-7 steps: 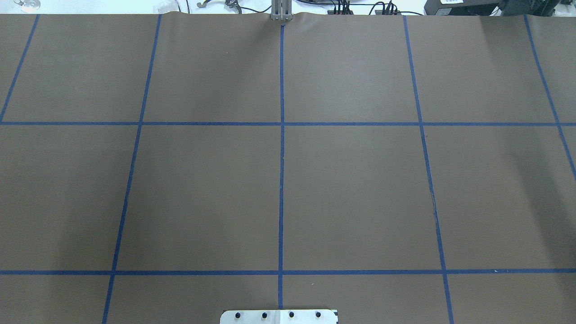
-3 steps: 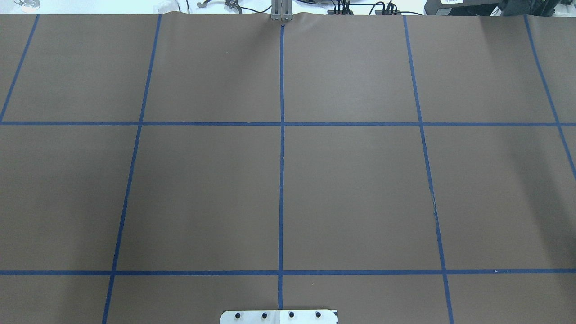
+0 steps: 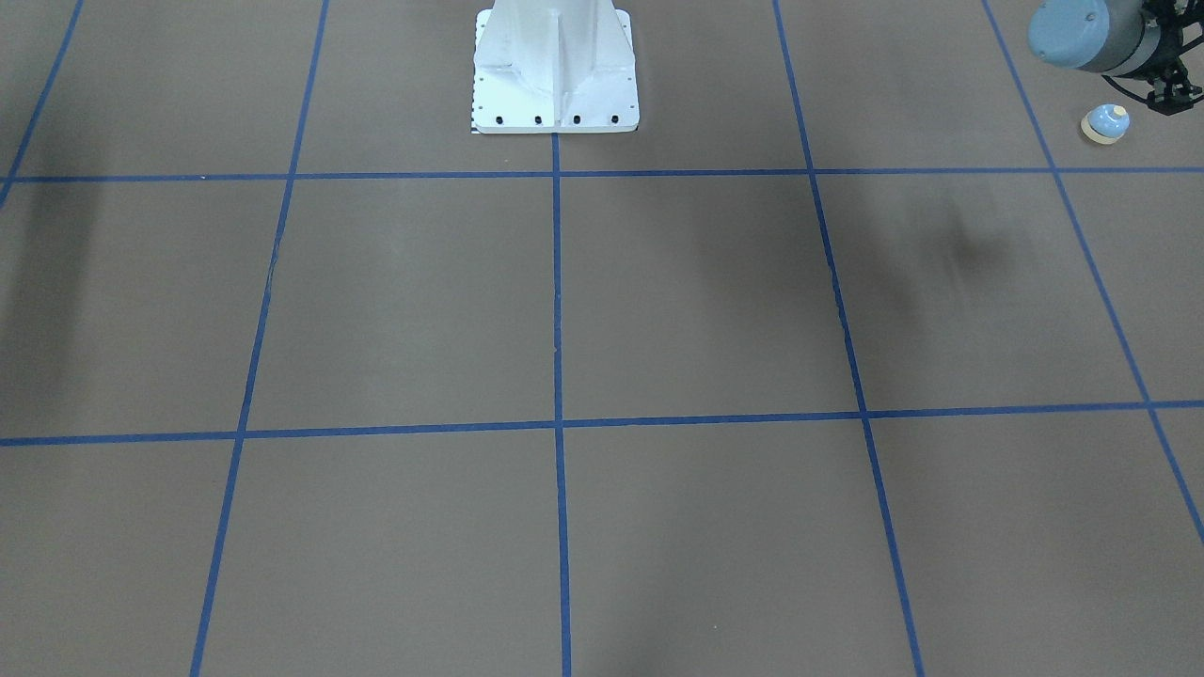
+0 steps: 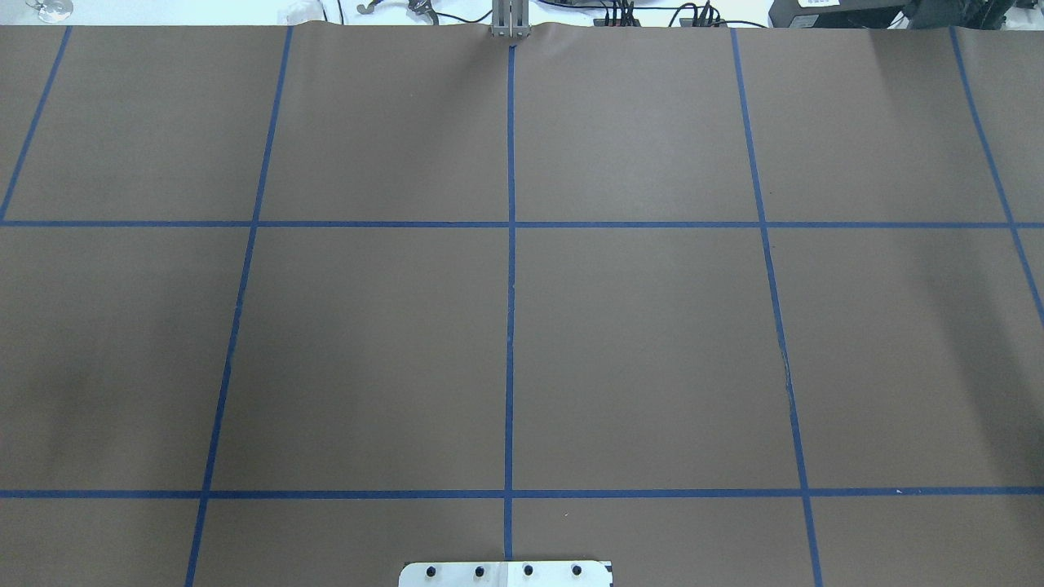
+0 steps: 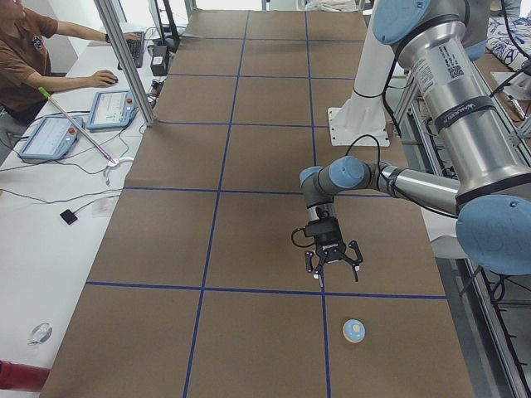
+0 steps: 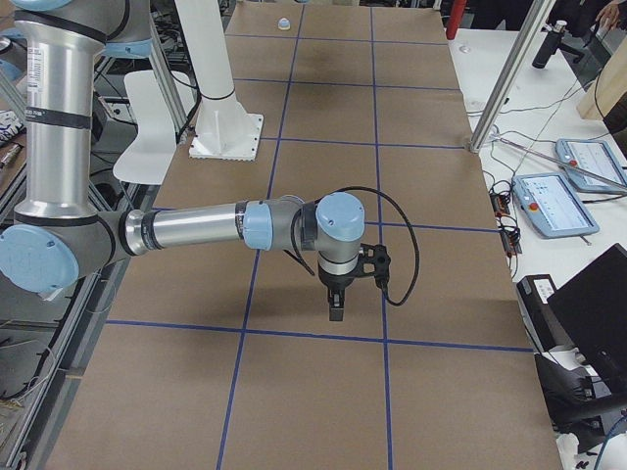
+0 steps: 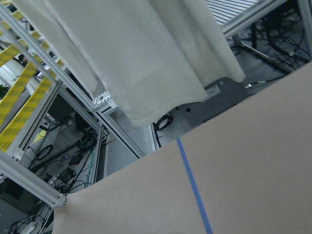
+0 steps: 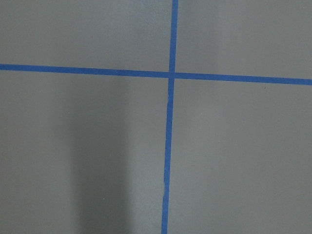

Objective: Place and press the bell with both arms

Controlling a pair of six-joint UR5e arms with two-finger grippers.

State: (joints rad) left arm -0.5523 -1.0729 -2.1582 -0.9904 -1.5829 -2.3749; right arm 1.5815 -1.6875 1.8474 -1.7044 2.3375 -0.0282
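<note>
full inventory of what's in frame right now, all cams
bell: 1, light blue with cream rim and button, on the table at the robot's left end
table: 1, brown cover with blue tape grid, under both arms
teach pendants: 2, grey-blue, on the white side bench across from the robot
operator: 1, brown shirt, seated at that bench
pedestal: 1, white, bolted at the table's robot-side edge
left arm: 1, silver with light-blue caps, reaching toward the bell
left claw: 1, black, tilted nearly sideways near the bell, apart from it
right arm: 1, silver with light-blue caps, stretched over the table
right claw: 1, black, pointing down
</note>
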